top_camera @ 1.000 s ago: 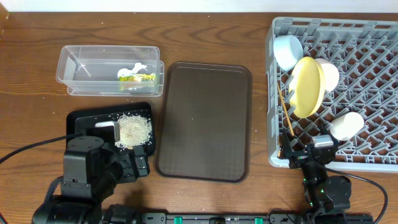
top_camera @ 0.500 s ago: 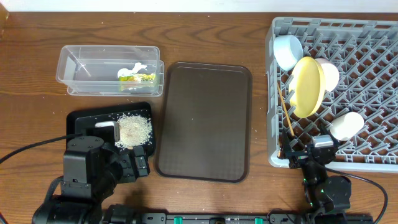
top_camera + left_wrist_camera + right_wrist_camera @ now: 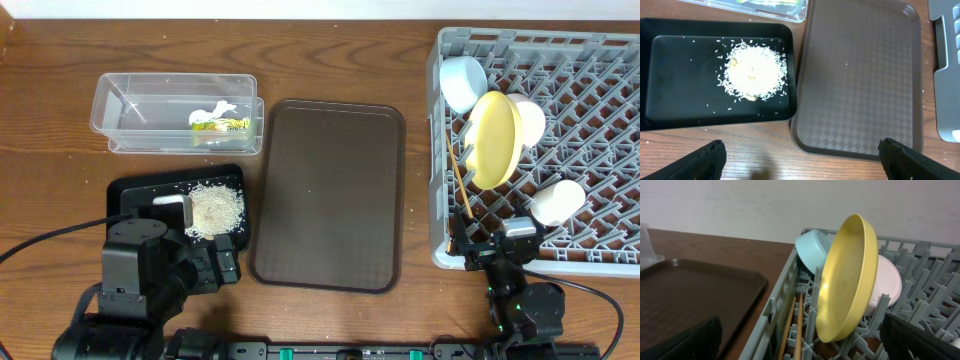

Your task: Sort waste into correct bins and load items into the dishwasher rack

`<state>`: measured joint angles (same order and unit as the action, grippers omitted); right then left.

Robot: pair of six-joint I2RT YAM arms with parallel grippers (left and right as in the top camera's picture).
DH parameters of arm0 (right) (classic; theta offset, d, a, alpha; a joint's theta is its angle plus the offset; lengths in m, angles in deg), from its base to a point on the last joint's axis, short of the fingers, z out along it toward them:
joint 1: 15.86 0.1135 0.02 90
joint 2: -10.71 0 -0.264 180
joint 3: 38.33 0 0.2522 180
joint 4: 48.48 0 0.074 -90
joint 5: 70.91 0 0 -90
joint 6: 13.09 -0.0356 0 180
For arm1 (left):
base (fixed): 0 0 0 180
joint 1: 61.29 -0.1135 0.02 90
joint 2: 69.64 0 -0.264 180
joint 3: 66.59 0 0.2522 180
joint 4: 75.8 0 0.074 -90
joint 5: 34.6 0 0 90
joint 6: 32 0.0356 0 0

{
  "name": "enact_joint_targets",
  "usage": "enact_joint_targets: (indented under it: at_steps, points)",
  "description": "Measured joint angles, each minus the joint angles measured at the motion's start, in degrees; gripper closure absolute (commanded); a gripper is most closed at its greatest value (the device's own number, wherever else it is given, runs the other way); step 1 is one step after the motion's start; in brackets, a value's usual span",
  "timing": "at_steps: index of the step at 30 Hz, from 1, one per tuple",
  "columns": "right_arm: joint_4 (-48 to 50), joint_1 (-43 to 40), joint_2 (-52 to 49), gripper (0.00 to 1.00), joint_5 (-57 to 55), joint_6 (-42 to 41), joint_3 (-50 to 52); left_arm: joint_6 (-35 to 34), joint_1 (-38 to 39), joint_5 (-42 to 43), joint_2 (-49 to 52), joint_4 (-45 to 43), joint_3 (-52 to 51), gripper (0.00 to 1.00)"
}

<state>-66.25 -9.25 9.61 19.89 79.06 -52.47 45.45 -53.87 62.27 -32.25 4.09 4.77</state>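
Standing on edge in the grey plastic rack (image 3: 782, 300), a round yellow plate (image 3: 847, 280) faces the right gripper (image 3: 801, 330), spread and empty. The left gripper (image 3: 801, 149), also spread, overlooks a shallow black tray (image 3: 680, 100).

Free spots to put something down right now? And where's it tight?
Whole brown serving tray is bare, between black tray and rack. Rack's right half, past the yellow plate and cup, is open pegs. Crowded: rack's left side; black tray's right half under rice.
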Motion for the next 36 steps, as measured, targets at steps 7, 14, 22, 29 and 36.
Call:
enact_joint_targets:
  at_steps: [7,14,22,29,36]
  points:
    - [0.0,0.0,0.0,0.01,0.0,0.0,0.0,1.0,-1.0,-2.0,-3.7,-0.5,-1.6,0.00]
    - [0.0,0.0,0.0,0.01,-0.2,0.0,0.0,2.1,-1.4,-4.3,-15.0,-15.2,-16.3,0.00]
    - [0.0,0.0,0.0,0.01,-0.2,0.0,0.0,2.2,-4.1,-5.6,-28.0,-38.7,-38.7,0.00]
    - [0.0,0.0,0.0,0.01,-0.2,0.0,0.0,3.8,-5.5,-6.2,-35.1,-59.7,-52.4,0.00]
    - [0.0,0.0,0.0,0.01,-0.2,0.0,0.0,6.4,-5.5,-6.6,-36.8,-64.4,-56.4,0.00]
